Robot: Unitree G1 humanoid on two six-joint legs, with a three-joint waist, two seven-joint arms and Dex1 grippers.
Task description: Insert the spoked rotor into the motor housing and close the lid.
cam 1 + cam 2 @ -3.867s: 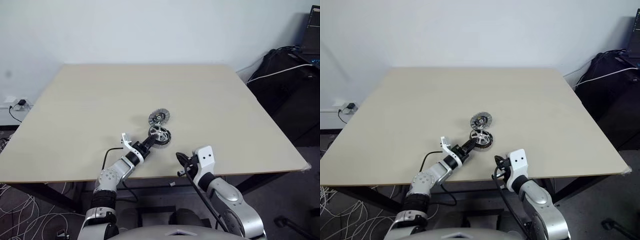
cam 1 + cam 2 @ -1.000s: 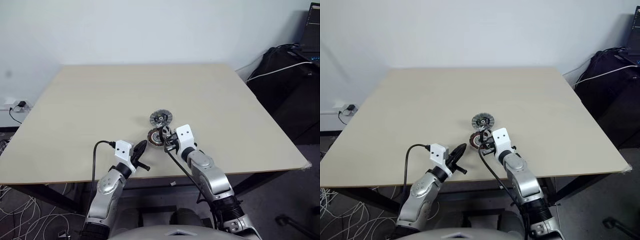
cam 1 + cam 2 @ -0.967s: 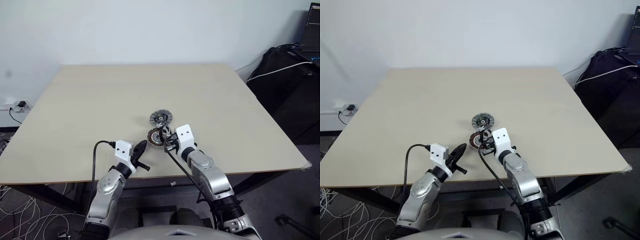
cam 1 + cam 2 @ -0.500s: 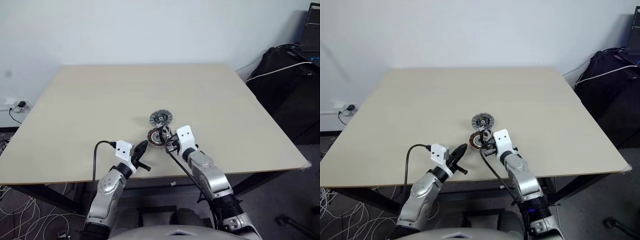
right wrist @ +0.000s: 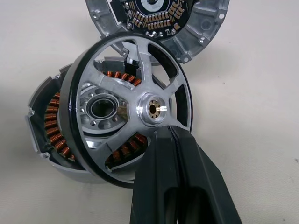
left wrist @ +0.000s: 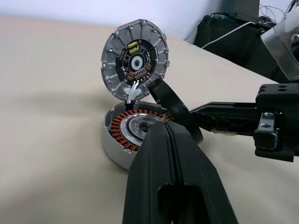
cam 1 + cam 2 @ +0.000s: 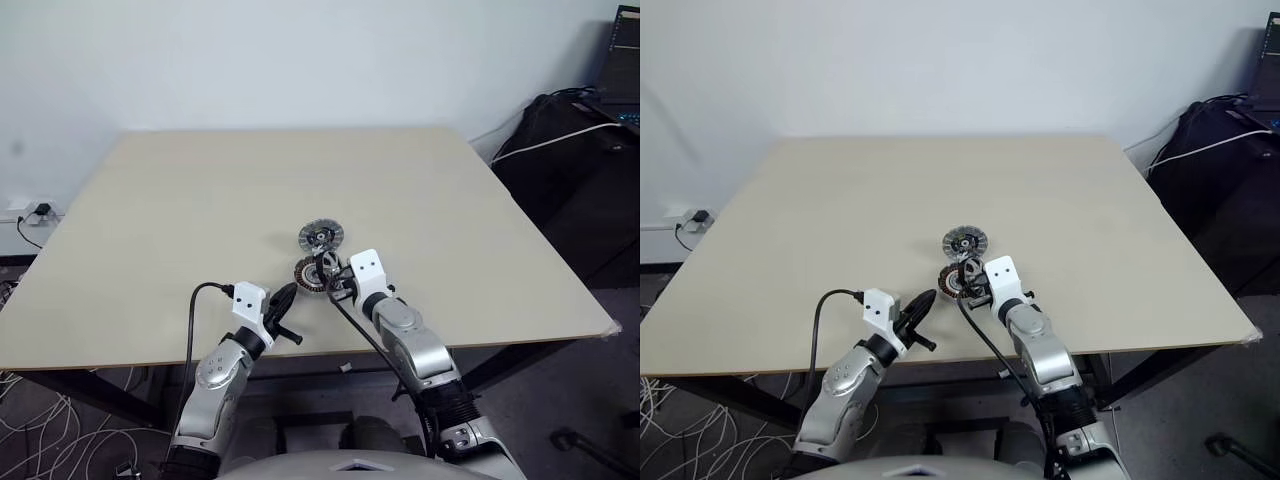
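Pale beige wood is what I am seeing from the head camera: a smooth table (image 7: 150,220) with the three motor parts clustered near its front edge. The lid (image 7: 320,237) is standing tilted up, a silvery ribbed disc, just behind the motor housing (image 7: 308,273). My right gripper (image 7: 330,280) is reaching onto the housing, while the left gripper (image 7: 283,297) is hovering just beside it, fingers pressed together and holding nothing.

From the left wrist, I am looking along closed black fingers at the housing, a short grey metal cup with copper-brown coils ringing a steel bearing. The lid (image 6: 135,65) appears behind it, showing a small circuit ring. The rotor (image 6: 175,112) is leaning edge-on over the cup's right side.

From the right wrist, the rotor (image 5: 131,116) is tilting over the housing (image 5: 46,121), its glossy black rim framing machined silver spokes and a brass-centred hub. My right fingers (image 5: 182,158) are pinched just below its hub.
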